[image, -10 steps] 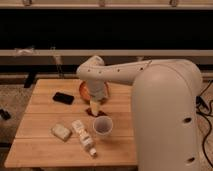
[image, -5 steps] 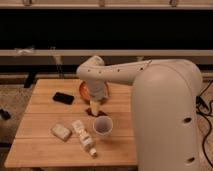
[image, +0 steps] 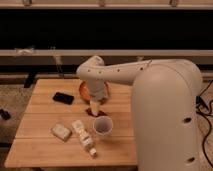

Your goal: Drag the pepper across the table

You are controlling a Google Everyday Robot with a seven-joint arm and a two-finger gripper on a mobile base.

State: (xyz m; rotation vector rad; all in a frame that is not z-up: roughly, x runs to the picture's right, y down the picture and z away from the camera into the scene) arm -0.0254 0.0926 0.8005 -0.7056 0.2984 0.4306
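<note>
One white robot arm [image: 125, 74] reached in from the right foreground over the light wooden plank tabletop [image: 42, 112]. Its gripper [image: 95, 106] pointed straight down near the tabletop's middle. We saw the gripper's tip right over the small dark red wedge-shaped pepper [image: 92, 113] but well above its top. We could not tell whether the gripper was clenched or released.

The pepper lay on the tabletop between two things:
- the round orange bowl [image: 84, 92] just behind it, which the arm's wrist partly hid
- the white cup [image: 103, 126] just in front and slightly to the right, which stood upright with its mouth open to us

We could not tell whether the pepper touched the cup.

We logged three other items:
- A flat black rectangular object [image: 63, 98] sat left of the bowl and apart from it.
- A beige block [image: 61, 131] lay front-left.
- A small white bottle [image: 83, 135] lay on its side between the block and the cup, cap end toward the front edge.

The arm's bulky body [image: 167, 120] covered the right end of the tabletop.
</note>
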